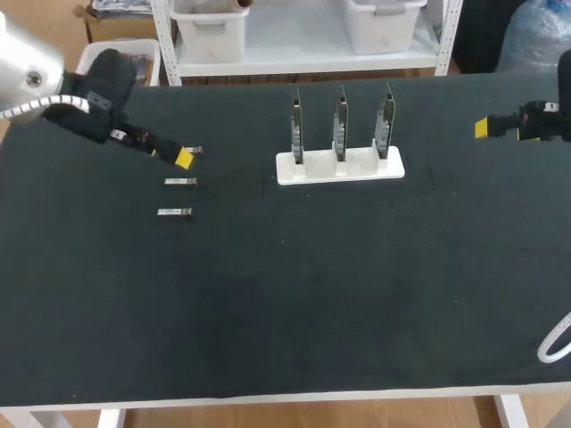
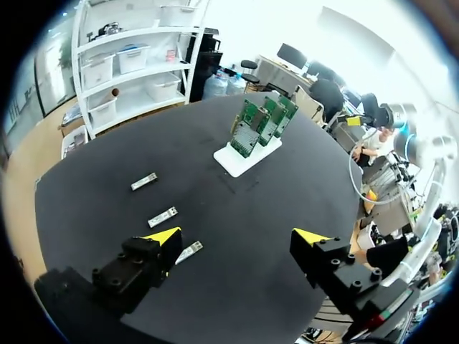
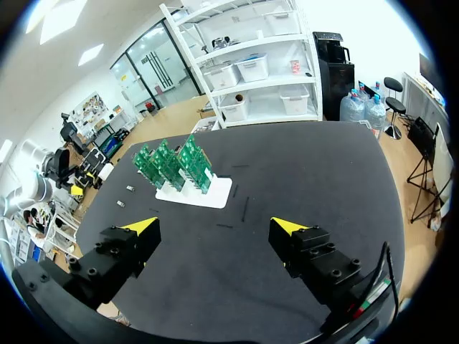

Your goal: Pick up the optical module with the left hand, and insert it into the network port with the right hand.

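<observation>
Three optical modules (image 1: 180,182) lie flat, long axes running left-right

Your counter (image 1: 285,303) wears a matt black, faintly grained top flecked with pale specks and edged in smooth white. On it, the optical modules (image 1: 180,182) gleam as bare silvery metal. The card holder (image 1: 339,167) is smooth white plastic with a soft sheen. Its network cards (image 2: 251,132) show green circuit board fronted by grey metal brackets. Your left gripper (image 2: 237,236) and right gripper (image 3: 215,228) are matt black bolted blocks tipped in bright yellow, plastic-looking. Your left arm (image 1: 27,62) shows satin silver metal above a black cloth-like sleeve.
</observation>
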Available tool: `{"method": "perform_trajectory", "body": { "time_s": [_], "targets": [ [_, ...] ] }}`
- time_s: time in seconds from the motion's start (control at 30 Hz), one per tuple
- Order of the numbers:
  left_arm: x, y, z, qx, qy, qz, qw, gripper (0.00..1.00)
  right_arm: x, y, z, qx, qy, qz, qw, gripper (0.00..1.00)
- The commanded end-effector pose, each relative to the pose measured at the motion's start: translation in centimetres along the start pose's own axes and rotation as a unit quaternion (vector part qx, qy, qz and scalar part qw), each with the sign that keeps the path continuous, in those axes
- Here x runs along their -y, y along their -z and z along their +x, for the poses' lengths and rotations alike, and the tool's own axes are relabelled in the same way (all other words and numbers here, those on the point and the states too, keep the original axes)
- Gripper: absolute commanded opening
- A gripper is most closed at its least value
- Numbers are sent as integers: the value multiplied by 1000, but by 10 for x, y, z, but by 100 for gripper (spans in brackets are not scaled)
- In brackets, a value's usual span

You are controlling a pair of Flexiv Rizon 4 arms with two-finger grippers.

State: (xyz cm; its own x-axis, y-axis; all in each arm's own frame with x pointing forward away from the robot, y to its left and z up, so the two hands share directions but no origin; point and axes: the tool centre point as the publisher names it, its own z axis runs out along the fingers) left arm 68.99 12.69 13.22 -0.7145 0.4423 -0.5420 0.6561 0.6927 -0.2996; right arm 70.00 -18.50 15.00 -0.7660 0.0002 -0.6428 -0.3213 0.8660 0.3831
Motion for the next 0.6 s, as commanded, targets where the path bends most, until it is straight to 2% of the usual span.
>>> {"method": "perform_trajectory", "body": {
  "time_s": [0.03, 0.3, 0.37, 0.6],
  "targets": [
    [-5, -1, -4, -10, -3, 0, 1000, 100, 0, 0, 0, 0, 0, 0, 1000, 100],
    [-5, 13, 1, -19, -14, -17, 1000, 100, 0, 0, 0, 0, 0, 0, 1000, 100],
    [-6, 17, -1, -20, 10, -20, 1000, 100, 0, 0, 0, 0, 0, 0, 1000, 100],
    [-6, 17, -1, -20, 10, -20, 1000, 100, 0, 0, 0, 0, 0, 0, 1000, 100]
  ]
}}
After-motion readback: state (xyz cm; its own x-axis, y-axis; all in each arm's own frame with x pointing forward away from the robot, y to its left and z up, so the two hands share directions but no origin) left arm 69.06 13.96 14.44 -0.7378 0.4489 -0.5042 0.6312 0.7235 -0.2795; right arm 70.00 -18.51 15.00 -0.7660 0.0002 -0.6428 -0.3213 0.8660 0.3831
